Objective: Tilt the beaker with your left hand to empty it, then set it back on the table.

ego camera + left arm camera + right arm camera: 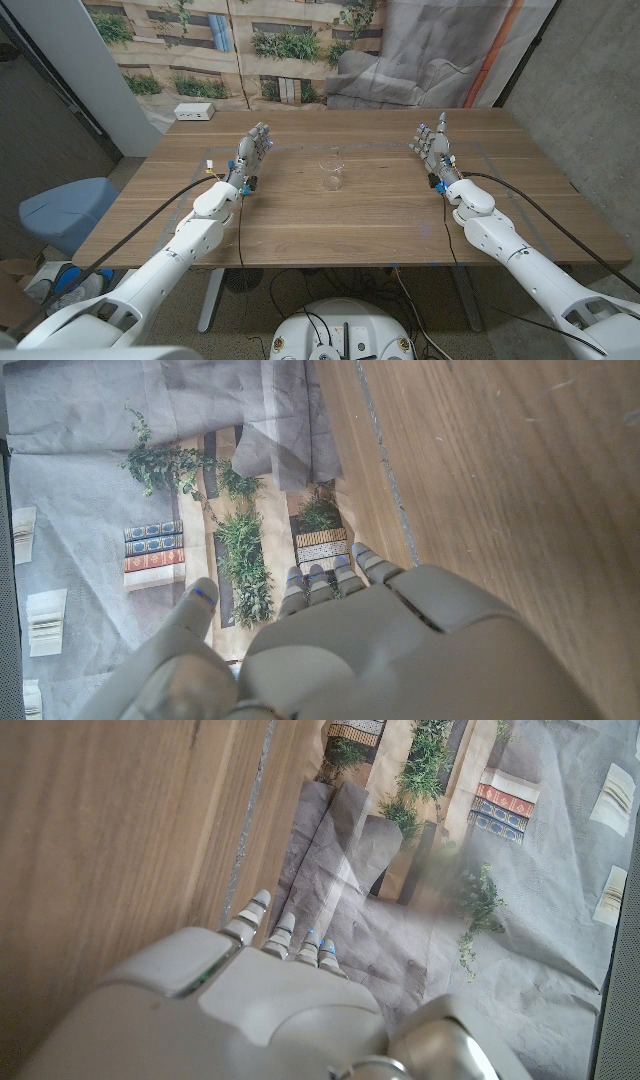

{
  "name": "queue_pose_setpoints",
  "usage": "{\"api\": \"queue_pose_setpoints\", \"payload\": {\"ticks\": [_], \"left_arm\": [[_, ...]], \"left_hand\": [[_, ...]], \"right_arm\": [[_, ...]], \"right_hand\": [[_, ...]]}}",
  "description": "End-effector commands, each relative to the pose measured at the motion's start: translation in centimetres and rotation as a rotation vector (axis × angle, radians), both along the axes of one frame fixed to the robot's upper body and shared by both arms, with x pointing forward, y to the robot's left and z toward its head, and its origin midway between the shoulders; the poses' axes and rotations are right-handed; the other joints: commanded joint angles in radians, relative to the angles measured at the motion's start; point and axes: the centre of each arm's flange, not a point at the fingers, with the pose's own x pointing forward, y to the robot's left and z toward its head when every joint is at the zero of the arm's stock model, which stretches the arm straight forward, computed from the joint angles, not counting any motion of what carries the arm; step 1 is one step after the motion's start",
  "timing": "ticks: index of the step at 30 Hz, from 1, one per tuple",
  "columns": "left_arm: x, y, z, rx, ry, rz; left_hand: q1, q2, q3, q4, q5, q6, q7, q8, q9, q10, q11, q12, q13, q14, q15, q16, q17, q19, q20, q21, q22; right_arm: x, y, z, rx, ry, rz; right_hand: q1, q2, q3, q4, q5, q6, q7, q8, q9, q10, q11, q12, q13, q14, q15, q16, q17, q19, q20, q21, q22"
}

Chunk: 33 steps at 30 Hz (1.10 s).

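The small clear glass beaker (331, 175) is seen upright at the middle of the wooden table (380, 215), untouched. The left hand (252, 154) is held well to its left, fingers loosely apart, empty; the right hand (433, 146) likewise, far right. The reach is judged not yet begun; a sideways approach is called for. No writing can be read.

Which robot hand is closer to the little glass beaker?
The left hand is closer; it stands well to the left of the beaker. The right hand stands farther off on the beaker's other side. Neither touches it.
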Motion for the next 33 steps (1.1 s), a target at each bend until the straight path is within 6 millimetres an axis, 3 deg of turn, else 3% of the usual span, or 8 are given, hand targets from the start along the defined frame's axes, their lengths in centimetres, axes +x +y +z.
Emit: {"api": "queue_pose_setpoints", "payload": {"ticks": [1, 12, 21, 27, 33], "left_arm": [[-0.9, 0.3, 0.3, 0.037, -0.022, -0.016], [-2.0, 1.1, 0.7, 0.144, -0.062, -0.024], [-2.9, 2.0, 0.9, 0.202, -0.079, -0.002], [-3.9, 1.6, 1.9, 0.305, -0.114, 0.011], [-4.5, 0.9, 2.5, 0.375, -0.111, -0.003]], "left_hand": [[0.01, 0.046, 0.004, -0.017, 0.001, -0.001, -0.015, 0.005, 0.002, 0.004, -0.016, 0.004, 0.005, -0.005, -0.047, 0.005, 0.003, 0.007, -0.105, 0.004, 0.002], [0.097, -0.005, 0.027, -0.14, 0.007, -0.028, -0.04, 0.007, 0.003, 0.014, -0.048, 0.001, 0.006, -0.001, -0.068, 0.002, 0.004, 0.02, -0.113, -0.006, -0.001], [0.128, -0.02, 0.035, -0.161, 0.009, -0.035, -0.048, 0.01, 0.004, 0.024, -0.065, 0.002, 0.006, 0.008, -0.076, 0.004, 0.005, 0.033, -0.11, -0.005, -0.001], [0.166, -0.034, 0.047, -0.166, 0.014, -0.028, -0.069, 0.018, 0.005, 0.043, -0.075, 0.006, 0.007, 0.027, -0.082, 0.007, 0.005, 0.057, -0.094, -0.002, -0.002], [0.188, -0.042, 0.054, -0.167, 0.016, -0.03, -0.064, 0.019, 0.005, 0.049, -0.083, 0.006, 0.007, 0.038, -0.082, 0.008, 0.005, 0.068, -0.09, -0.003, -0.002]], "right_arm": [[0.0, 0.0, 0.0, 0.0, 0.0, 0.0], [0.0, 0.0, 0.0, 0.0, 0.0, 0.0], [0.0, 0.0, 0.0, 0.0, 0.0, 0.0], [0.0, 0.0, 0.0, 0.0, 0.0, 0.0], [0.0, 0.0, 0.0, 0.0, 0.0, 0.0]], "right_hand": [[0.004, 0.088, -0.006, 0.001, 0.005, -0.012, 0.0, 0.005, 0.002, -0.007, 0.002, 0.006, 0.004, -0.007, -0.021, 0.003, 0.006, -0.003, 0.009, 0.006, 0.004], [0.004, 0.088, -0.006, 0.001, 0.005, -0.01, 0.001, 0.005, 0.002, -0.007, 0.003, 0.006, 0.004, -0.006, -0.02, 0.004, 0.006, -0.002, 0.008, 0.006, 0.004], [0.004, 0.088, -0.006, 0.001, 0.005, -0.01, 0.002, 0.005, 0.002, -0.007, 0.002, 0.006, 0.004, -0.006, -0.022, 0.004, 0.006, -0.002, 0.008, 0.006, 0.004], [0.004, 0.088, -0.006, 0.001, 0.005, -0.01, 0.0, 0.005, 0.002, -0.007, 0.002, 0.006, 0.004, -0.006, -0.023, 0.003, 0.006, -0.002, 0.008, 0.006, 0.004], [0.004, 0.088, -0.006, 0.001, 0.005, -0.009, 0.003, 0.005, 0.002, -0.006, 0.002, 0.006, 0.004, -0.006, -0.02, 0.004, 0.006, -0.002, 0.009, 0.006, 0.004]]}}
